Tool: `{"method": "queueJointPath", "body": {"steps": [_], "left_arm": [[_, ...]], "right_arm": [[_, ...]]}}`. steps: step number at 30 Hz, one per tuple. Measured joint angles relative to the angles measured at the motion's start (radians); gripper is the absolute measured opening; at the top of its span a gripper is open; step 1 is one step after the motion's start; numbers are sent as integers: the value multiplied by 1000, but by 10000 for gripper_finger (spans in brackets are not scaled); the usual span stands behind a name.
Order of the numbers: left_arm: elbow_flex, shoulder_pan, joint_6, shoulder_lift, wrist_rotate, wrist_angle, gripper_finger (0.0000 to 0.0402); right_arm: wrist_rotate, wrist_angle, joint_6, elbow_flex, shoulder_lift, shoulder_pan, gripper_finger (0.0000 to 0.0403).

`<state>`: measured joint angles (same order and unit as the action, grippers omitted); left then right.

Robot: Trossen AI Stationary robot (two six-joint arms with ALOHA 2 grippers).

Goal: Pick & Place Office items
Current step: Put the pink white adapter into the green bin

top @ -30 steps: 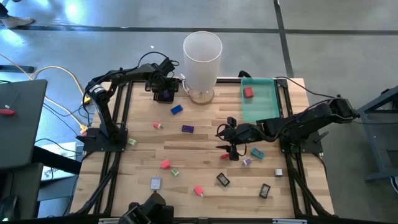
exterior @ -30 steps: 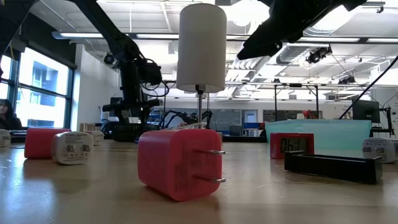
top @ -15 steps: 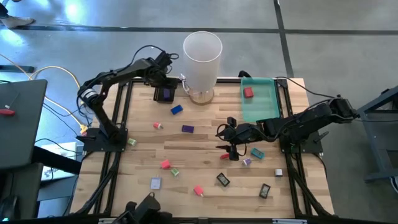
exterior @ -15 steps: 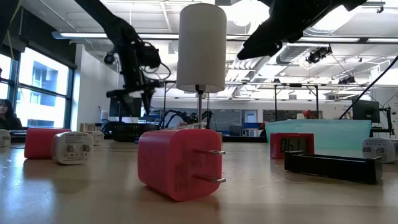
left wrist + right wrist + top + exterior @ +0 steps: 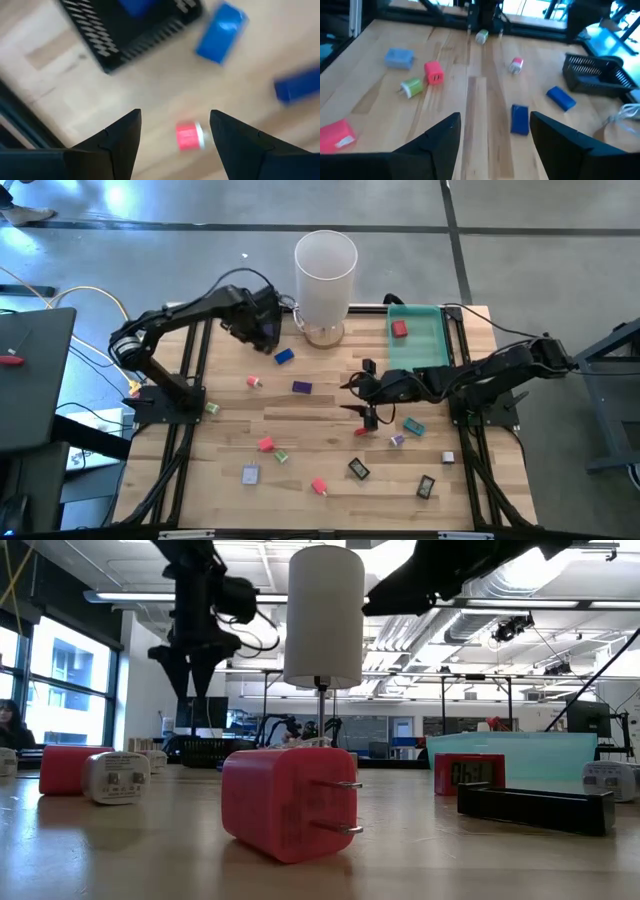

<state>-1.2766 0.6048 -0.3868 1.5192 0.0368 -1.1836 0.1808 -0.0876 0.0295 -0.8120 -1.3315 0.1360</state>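
we see the left gripper (image 5: 175, 131) spread open and empty above the small black tray (image 5: 262, 332), near a blue block (image 5: 284, 356). the right gripper (image 5: 495, 131) hangs open and empty over the table's middle (image 5: 330, 395), where the office items lie scattered; one red piece (image 5: 399, 329) sits in the green tray (image 5: 425, 350).

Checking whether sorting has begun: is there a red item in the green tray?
Yes, the high view shows one red item lying inside the green tray, near its far end.
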Motion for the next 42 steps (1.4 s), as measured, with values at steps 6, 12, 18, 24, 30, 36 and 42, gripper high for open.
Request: {"method": "queueJointPath", "body": {"steps": [6,12,18,24,30,36,42], "left_arm": [[0,-172,111,-1,-6,-119,229],[2,-309,262,-1,-14,-139,229],[42,-373,357,-1,-13,-112,230],[141,-365,345,-37,-37,-75,230],[224,-366,342,-153,-39,5,230],[313,-354,440,-243,-41,123,230],[405,-312,607,-265,-40,197,230]], "right_arm": [[1,7,-1,0,0,-6,227],[-4,8,-42,0,0,7,227],[-8,8,-62,0,0,47,227],[-4,3,-59,0,0,85,227],[0,-26,-28,0,0,78,227],[-1,-30,-29,0,0,64,227],[-60,-30,-29,0,0,65,227]]}}
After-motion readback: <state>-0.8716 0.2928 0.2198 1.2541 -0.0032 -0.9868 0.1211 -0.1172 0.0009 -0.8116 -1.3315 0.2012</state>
